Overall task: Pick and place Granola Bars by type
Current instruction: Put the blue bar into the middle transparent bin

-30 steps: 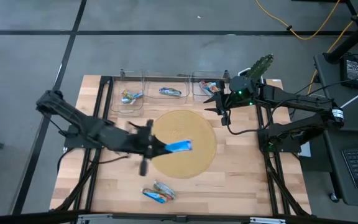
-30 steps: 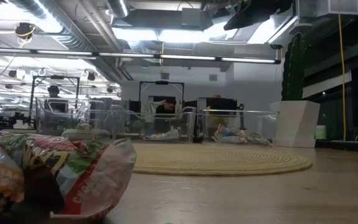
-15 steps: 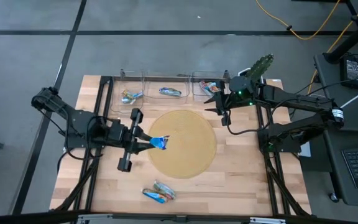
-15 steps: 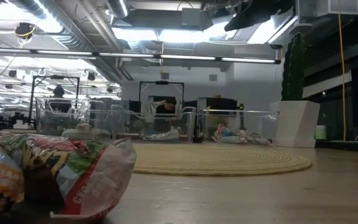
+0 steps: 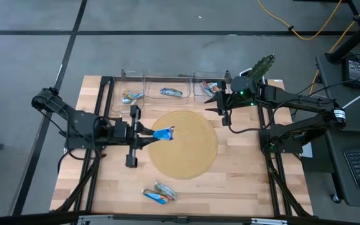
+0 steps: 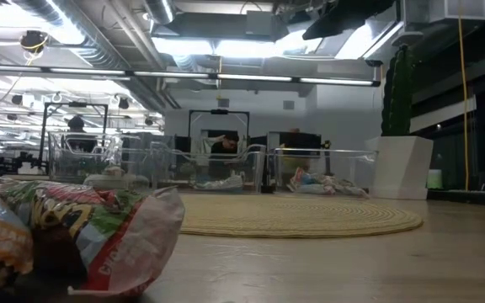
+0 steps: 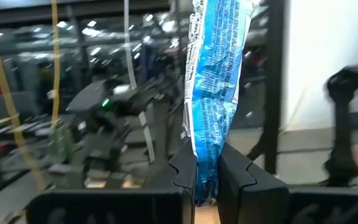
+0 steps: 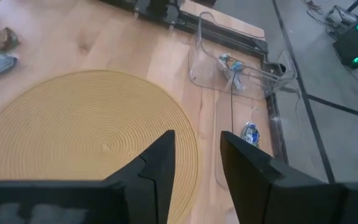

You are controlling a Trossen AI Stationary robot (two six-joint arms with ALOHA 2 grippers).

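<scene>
A blue-wrapped granola bar [image 5: 164, 133] hangs above the left part of the round tan mat [image 5: 186, 150], with my left gripper [image 5: 150, 135] shut on it. My right gripper [image 5: 224, 115] hovers open over the mat's far right edge with nothing between its fingers [image 8: 160, 155]. Two more bars [image 5: 160, 194] lie flat on the wood near the table's front edge and fill the low view's left foreground [image 6: 74, 236]. Three clear bins [image 5: 167, 84] along the far edge each hold wrapped bars. My left gripper pinches one end of the blue bar's wrapper [image 7: 205, 177] between its two fingers. The fingers lie about level and come from the table's left. The bar [image 7: 219, 68] sticks out past the fingertips toward the right, lifted clear of the mat.
A small cactus [image 5: 262, 64] stands in a white pot [image 6: 402, 167] at the far right corner. Black frame rails [image 5: 102, 125] run along the table's left and right sides. Bare wood shows between the mat and the near edge.
My left gripper has drawn back toward the table's left edge and risen, rolling its wrist, still shut on the blue bar. The bar has gone with it from over the mat's middle to over its left part, staying clear of the mat.
</scene>
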